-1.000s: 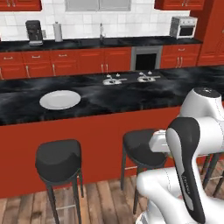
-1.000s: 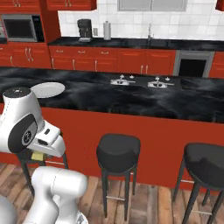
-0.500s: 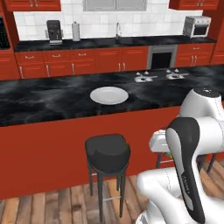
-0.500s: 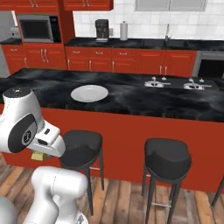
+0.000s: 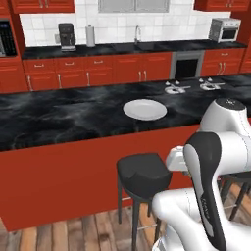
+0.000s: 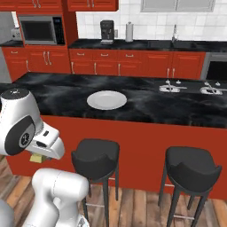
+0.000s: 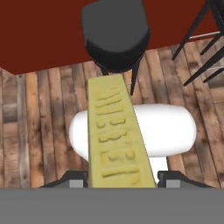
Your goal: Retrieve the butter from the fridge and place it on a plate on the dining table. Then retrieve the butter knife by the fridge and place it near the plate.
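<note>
Flat, even rendered light, no hard shadows or glare; all views slightly soft.

In the hand view we see the butter (image 7: 117, 135) running down to the grey band, so its near end is cut off, and the fingertips beside it are mostly hidden, leaving the contact with the stick hard to judge. In the right base view only a small yellow corner of the butter (image 6: 37, 158) peeks out under the white wrist housing, which covers the gripper. The dining table (image 5: 59, 117) runs off both sides of the left base view. At the right edge, 1 stool (image 5: 240, 179) sits largely behind the arm
</note>
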You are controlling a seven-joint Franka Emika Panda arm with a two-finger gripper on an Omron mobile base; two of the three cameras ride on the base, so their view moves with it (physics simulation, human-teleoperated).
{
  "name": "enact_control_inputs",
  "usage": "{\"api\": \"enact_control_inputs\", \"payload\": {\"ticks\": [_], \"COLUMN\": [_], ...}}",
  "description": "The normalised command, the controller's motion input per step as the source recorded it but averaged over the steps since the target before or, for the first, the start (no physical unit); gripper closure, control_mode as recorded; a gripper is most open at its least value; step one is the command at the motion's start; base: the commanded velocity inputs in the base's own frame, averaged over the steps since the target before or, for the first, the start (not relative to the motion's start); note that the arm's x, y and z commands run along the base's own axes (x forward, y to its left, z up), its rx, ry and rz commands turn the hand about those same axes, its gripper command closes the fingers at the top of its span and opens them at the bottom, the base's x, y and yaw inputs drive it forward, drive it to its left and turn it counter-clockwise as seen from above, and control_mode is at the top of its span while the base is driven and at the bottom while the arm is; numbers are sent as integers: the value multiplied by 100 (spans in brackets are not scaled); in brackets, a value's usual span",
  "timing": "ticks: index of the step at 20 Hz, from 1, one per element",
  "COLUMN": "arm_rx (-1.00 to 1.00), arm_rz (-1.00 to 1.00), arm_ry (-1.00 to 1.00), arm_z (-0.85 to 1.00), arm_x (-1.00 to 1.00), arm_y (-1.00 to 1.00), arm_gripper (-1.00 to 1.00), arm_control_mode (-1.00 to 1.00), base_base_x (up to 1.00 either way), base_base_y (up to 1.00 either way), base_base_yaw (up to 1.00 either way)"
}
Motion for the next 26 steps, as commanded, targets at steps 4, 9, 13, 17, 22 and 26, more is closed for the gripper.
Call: {"api": "enact_control_inputs", "payload": {"ticks": [4,9,13,17,22,26], "arm_rx": [0,0,0,0,0,0], "arm_rz": [0,0,0,0,0,0], "arm_ry": [0,0,0,0,0,0], "arm_z": [0,0,0,0,0,0], "arm_x": [0,0,0,0,0,0], "arm_y": [0,0,0,0,0,0], "arm_gripper": [100,100,100,100,100,100], "arm_control_mode": [100,100,100,100,100,100], "base_base_x": [62,56,47,24,5,0], "base_base_y": [0,4,5,6,1,0], "base_base_yaw": [0,0,0,0,0,0]}}
